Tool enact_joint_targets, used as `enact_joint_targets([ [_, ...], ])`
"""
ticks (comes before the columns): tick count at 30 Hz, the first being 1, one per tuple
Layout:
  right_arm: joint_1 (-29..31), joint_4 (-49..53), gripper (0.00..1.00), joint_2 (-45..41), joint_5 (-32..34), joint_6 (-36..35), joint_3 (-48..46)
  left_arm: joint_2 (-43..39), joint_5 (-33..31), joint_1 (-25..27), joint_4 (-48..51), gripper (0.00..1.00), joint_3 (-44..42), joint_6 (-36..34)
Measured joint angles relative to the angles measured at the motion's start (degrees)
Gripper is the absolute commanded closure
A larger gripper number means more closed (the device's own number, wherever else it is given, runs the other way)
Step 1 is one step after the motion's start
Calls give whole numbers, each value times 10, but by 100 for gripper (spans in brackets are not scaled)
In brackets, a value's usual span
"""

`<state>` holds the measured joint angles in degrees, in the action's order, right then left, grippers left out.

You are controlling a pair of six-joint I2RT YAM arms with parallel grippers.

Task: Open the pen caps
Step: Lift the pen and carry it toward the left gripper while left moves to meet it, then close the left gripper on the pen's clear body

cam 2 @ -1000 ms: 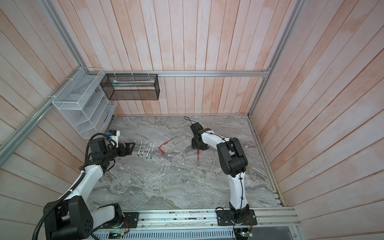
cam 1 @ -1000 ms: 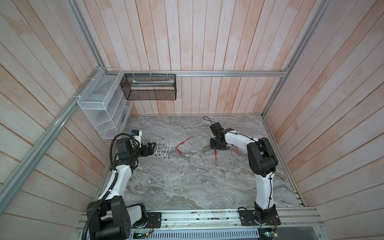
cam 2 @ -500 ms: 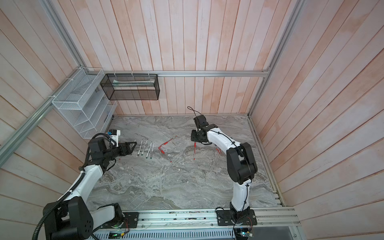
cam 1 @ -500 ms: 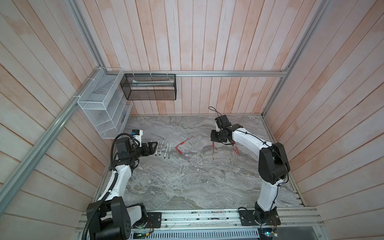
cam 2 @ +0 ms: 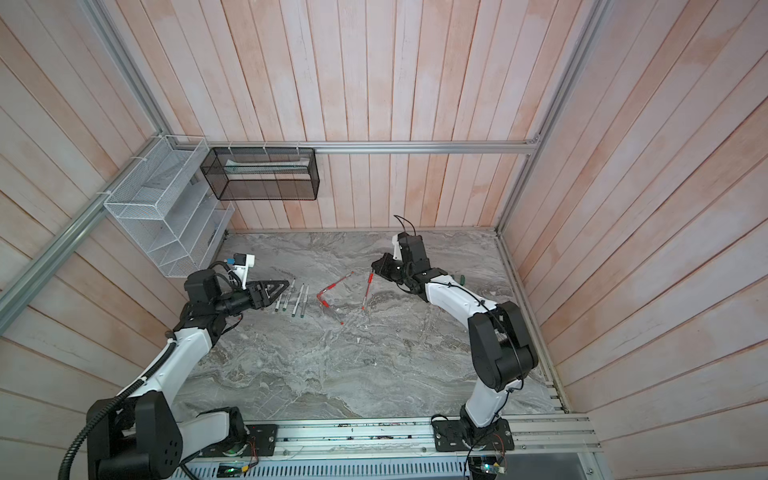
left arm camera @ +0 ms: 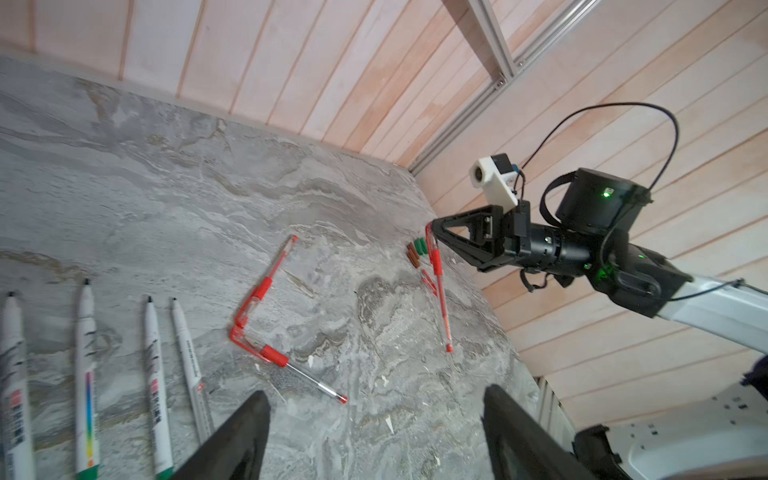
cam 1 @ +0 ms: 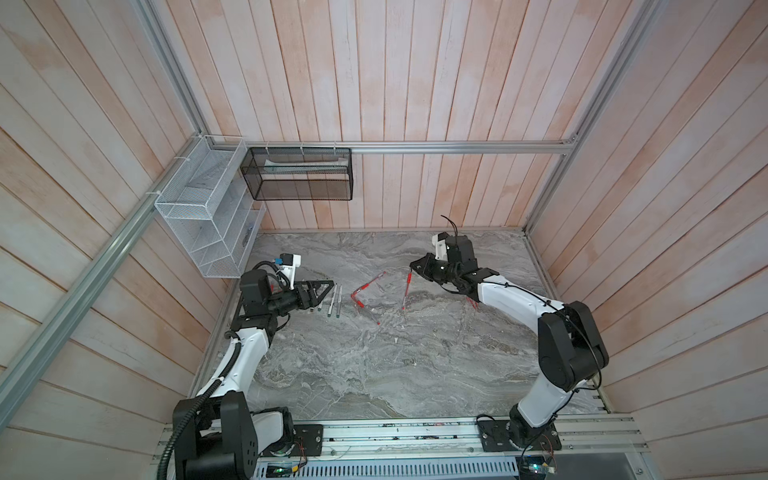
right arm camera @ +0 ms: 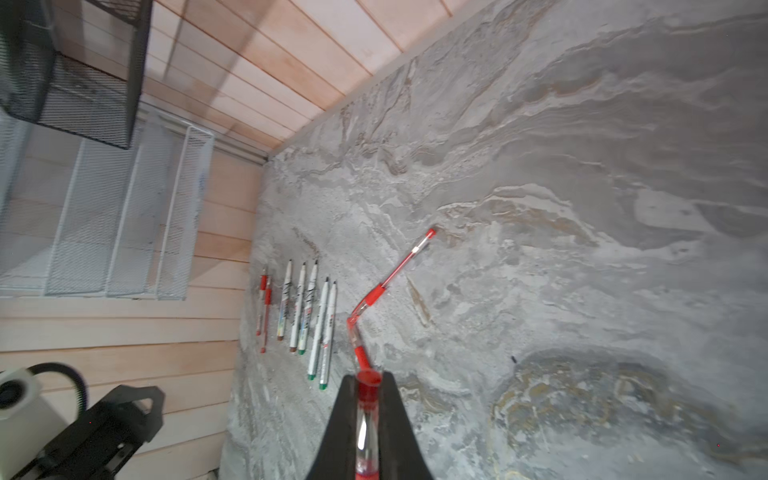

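High above the table (cam 1: pixel 374 374), the left gripper (left arm camera: pixel 376 395) stood wide apart near a row of bare markers (left arm camera: pixel 87 353); the right gripper (right arm camera: pixel 368 380) was clamped on a red pen (left arm camera: pixel 441 299). Two capped pens (left arm camera: pixel 257 299) lay between; loose caps (left arm camera: pixel 417 251) sat near the right arm, so three seemingly remained.
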<state>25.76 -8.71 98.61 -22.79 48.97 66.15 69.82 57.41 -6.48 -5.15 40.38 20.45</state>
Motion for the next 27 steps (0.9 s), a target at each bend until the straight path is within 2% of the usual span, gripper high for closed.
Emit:
enact_joint_targets([
  [7, 28, -210, 100, -1, -49, 125, -66, 28, 59, 63, -49, 20, -2, 41],
  [13, 71, -316, 100, -1, -61, 178, -74, 59, 83, 106, -59, 27, 2, 54],
  [19, 101, -381, 100, 9, -66, 202, -74, 85, 103, 136, -83, 32, 13, 84],
  [27, 124, -404, 100, 28, -67, 206, -74, 105, 124, 143, -142, 44, 19, 146],
])
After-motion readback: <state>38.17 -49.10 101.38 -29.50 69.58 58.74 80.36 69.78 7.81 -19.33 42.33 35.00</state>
